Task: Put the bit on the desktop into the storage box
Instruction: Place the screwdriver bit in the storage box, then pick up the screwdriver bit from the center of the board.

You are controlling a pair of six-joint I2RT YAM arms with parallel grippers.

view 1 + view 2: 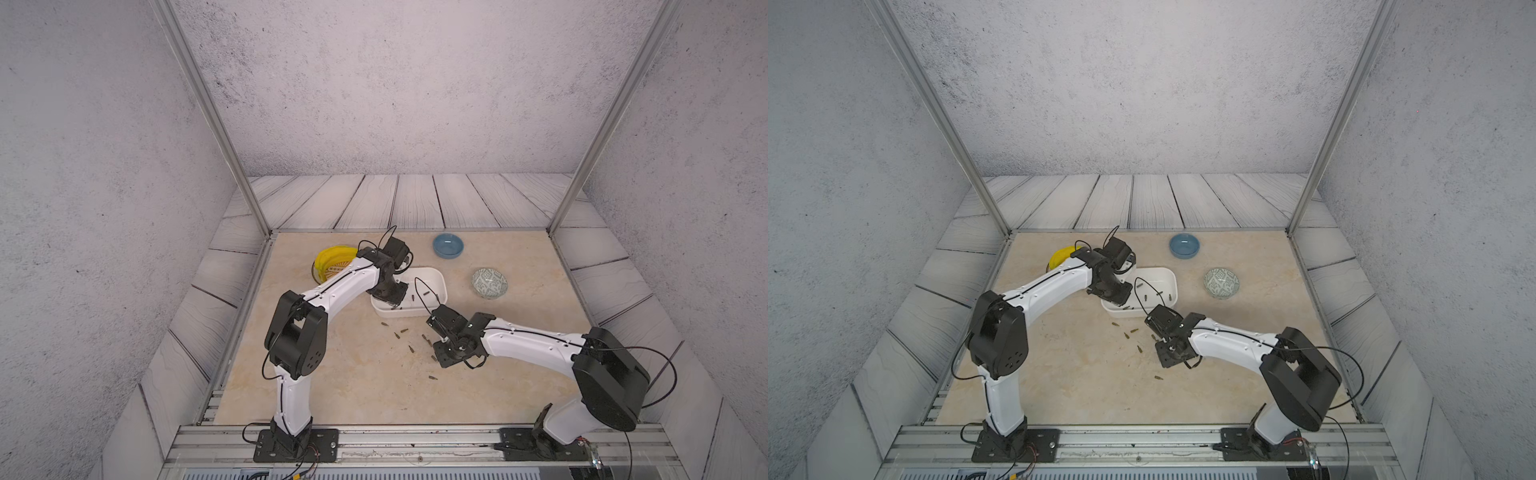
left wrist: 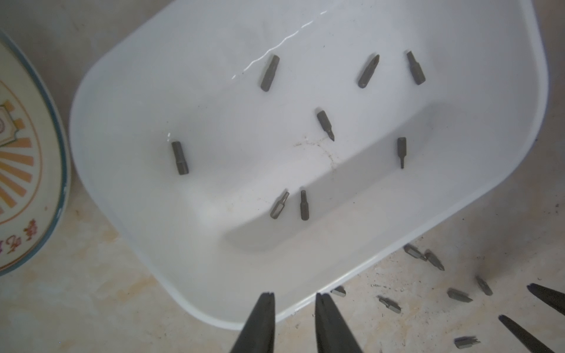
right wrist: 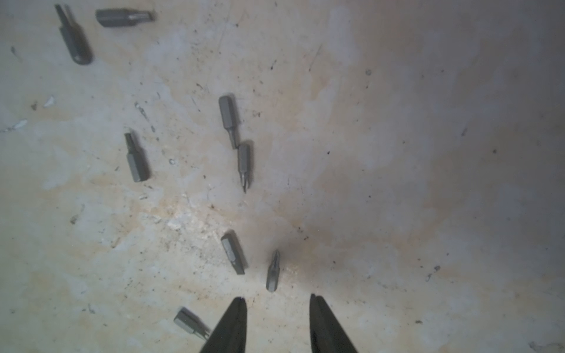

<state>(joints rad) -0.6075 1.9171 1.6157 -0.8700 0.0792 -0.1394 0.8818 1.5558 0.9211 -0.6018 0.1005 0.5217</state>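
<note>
The white storage box [image 2: 214,107] holds several grey bits [image 2: 270,72] lying flat on its floor. My left gripper [image 2: 294,295] hangs open over the box's near rim, with nothing between its fingers. In a top view it sits at the box's left end [image 1: 392,303]. Several more bits [image 3: 229,120] lie scattered on the beige desktop [image 1: 353,374] in front of the box [image 1: 430,277]. My right gripper [image 3: 277,297] is open low over them. One bit [image 3: 273,270] lies just ahead of its gap, untouched. The right fingers [image 2: 547,298] also show in the left wrist view.
Yellow bananas lie behind the left arm. A patterned plate [image 2: 24,152] lies beside the box. A blue bowl [image 1: 448,245] sits at the back and a grey-green patterned bowl [image 1: 489,282] to the box's right. Grey plank panels surround the desktop.
</note>
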